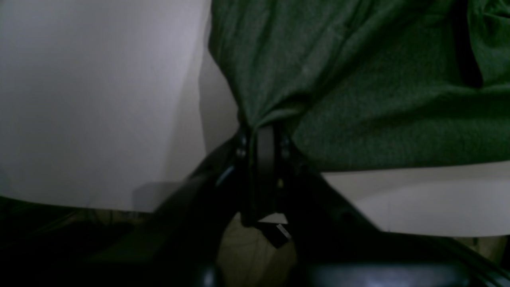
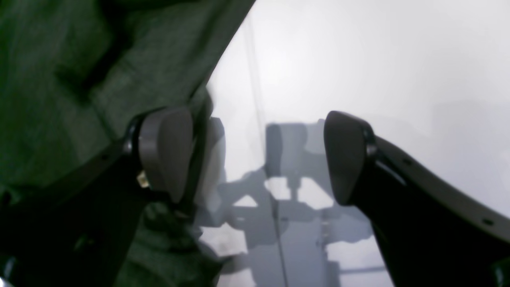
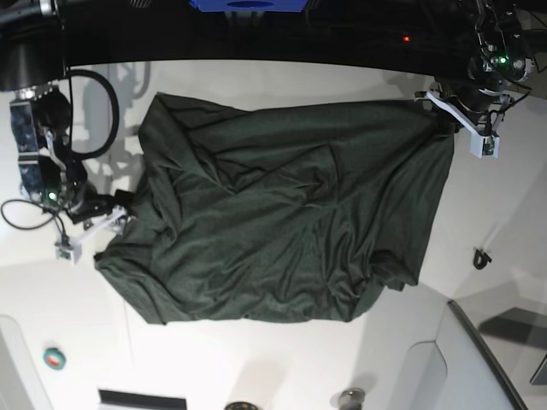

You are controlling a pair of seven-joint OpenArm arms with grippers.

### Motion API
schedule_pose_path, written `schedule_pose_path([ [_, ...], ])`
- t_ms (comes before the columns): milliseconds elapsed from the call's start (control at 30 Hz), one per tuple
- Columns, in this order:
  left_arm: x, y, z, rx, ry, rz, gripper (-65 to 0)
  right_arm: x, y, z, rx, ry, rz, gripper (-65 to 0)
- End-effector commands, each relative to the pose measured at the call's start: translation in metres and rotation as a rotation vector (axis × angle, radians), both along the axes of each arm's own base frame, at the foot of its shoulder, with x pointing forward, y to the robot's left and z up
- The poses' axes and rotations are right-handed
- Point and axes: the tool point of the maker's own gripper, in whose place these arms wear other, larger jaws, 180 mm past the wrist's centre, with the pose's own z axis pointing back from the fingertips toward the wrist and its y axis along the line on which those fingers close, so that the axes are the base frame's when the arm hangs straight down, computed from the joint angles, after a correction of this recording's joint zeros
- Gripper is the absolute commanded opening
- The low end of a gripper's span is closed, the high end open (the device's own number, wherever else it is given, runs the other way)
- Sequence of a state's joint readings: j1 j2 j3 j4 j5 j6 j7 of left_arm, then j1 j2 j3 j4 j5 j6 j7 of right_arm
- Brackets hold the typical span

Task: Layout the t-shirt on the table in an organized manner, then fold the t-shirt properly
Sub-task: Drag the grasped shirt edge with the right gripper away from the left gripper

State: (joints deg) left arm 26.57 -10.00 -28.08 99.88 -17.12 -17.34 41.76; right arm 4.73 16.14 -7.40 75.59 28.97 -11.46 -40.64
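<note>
A dark green t-shirt lies spread across the middle of the white table, its long axis running side to side in the base view. The cloth is rumpled, with diagonal creases over most of it and a bunched fold at the lower corner nearest the left arm. Which end is the collar cannot be told from any view.

The left hand is pressed together on a gathered edge of the shirt; the left wrist view shows the fabric drawn up into a tight pucker at the fingertips, a detail the base view leaves too small to read. In the base view that hand sits at the shirt's upper corner on the picture's right.

The right hand stands spread wide and pinches nothing. The right wrist view shows one pad just beside the shirt's edge and the other pad over bare table, with the thin seam line of the table and the hand's own shadow between them. In the base view this hand is at the shirt's opposite side, on the picture's left.

Around the shirt, well apart from it, the base view alone shows a small green-and-red roll near the table's lower left, a small dark clip off the shirt's right side, and a looped black cable beside the right arm. Nothing lies on the cloth.
</note>
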Motion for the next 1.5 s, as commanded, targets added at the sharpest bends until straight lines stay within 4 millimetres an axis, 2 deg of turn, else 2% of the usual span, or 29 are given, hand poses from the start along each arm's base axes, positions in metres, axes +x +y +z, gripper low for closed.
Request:
schedule_pose_path([
  [0, 0.004, 0.005, 0.008, 0.014, -0.029, -0.002, -65.0, 0.013, 0.003, 0.009, 0.007, -0.036, 0.019, -18.0],
  [100, 0.004, 0.005, 0.008, 0.014, -0.029, -0.002, -65.0, 0.015, 0.002, 0.003, 0.009, -0.016, 0.015, -18.0],
  [267, 0.004, 0.005, 0.008, 0.014, -0.029, -0.002, -65.0, 0.019, 0.006, 0.005, 0.016, -0.026, 0.016, -18.0],
  [467, 0.004, 0.005, 0.008, 0.014, -0.029, -0.002, -65.0, 0.024, 0.02, 0.012, 0.044, -0.044, 0.026, -18.0],
  [533, 0.004, 0.005, 0.008, 0.014, -0.029, -0.002, -65.0, 0.023, 0.03, 0.011, 0.064, -0.037, 0.032, -18.0],
  [667, 0.004, 0.005, 0.008, 0.016, -0.028, -0.002, -65.0, 0.026, 0.034, 0.009, 0.072, -0.03, 0.029, -18.6],
  [800, 0.004, 0.005, 0.008, 0.016, -0.028, -0.002, -65.0, 0.025, 0.041, 0.006, 0.09, -0.023, 0.028, -26.3],
  [967, 0.004, 0.005, 0.008, 0.016, -0.028, -0.002, -65.0, 0.025, 0.044, -0.002, 0.1, 0.004, 0.019, -31.8],
  [1033, 0.004, 0.005, 0.008, 0.016, -0.028, -0.002, -65.0, 0.024, 0.042, -0.005, 0.1, 0.014, 0.012, -38.0],
  [1167, 0.004, 0.005, 0.008, 0.017, -0.028, -0.002, -65.0, 0.027, 0.046, -0.006, 0.113, 0.017, 0.006, -55.2],
  [1200, 0.004, 0.005, 0.008, 0.017, -0.028, -0.002, -65.0, 0.028, 0.046, -0.004, 0.114, 0.014, 0.006, -57.5],
  [1333, 0.004, 0.005, 0.008, 0.019, -0.027, -0.003, -65.0, 0.03, 0.047, 0.003, 0.115, -0.008, 0.014, -63.9],
  [1467, 0.004, 0.005, 0.008, 0.019, -0.028, -0.003, -65.0, 0.014, 0.04, 0.011, 0.136, 0.002, -0.009, -64.2],
])
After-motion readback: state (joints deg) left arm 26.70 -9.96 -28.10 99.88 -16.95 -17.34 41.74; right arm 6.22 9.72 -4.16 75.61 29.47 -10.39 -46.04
